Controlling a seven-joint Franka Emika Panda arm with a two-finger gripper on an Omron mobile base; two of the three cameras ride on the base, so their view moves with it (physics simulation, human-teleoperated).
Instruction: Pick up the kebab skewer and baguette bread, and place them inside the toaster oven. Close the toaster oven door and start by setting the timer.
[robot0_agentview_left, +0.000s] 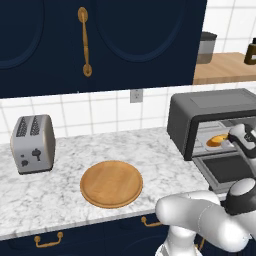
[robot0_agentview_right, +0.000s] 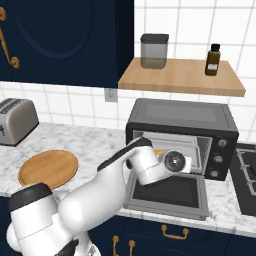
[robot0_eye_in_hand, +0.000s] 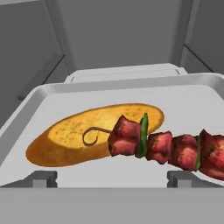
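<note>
- The gripper (robot0_agentview_right: 192, 162) is being held just inside the mouth of the toaster oven (robot0_agentview_right: 181, 117), its jaws spread wide and nothing being gripped between them.
- One baguette bread (robot0_eye_in_hand: 89, 133) and one kebab skewer (robot0_eye_in_hand: 162, 144) are lying on the pale tray (robot0_eye_in_hand: 192, 98) inside the oven; the skewer's curled end is resting across the loaf, so the two are touching.
- Both foods are judged to be placed already, which would explain why the jaws are being kept apart: nothing more is waiting to be carried.
- The toaster oven door (robot0_agentview_right: 167, 192) is lying dropped down flat in front of the oven, beneath the wrist, so that the cavity is being left reachable; closing it appears to be the step in hand.
- Three round knobs (robot0_agentview_right: 219, 158) are being counted on the oven's right panel; which one is the timer cannot be told.
- Elsewhere, one silver toaster (robot0_agentview_left: 33, 143) and one round wooden board (robot0_agentview_left: 111, 183) are sitting on the marble counter (robot0_agentview_left: 150, 150), well apart from the oven.
</note>
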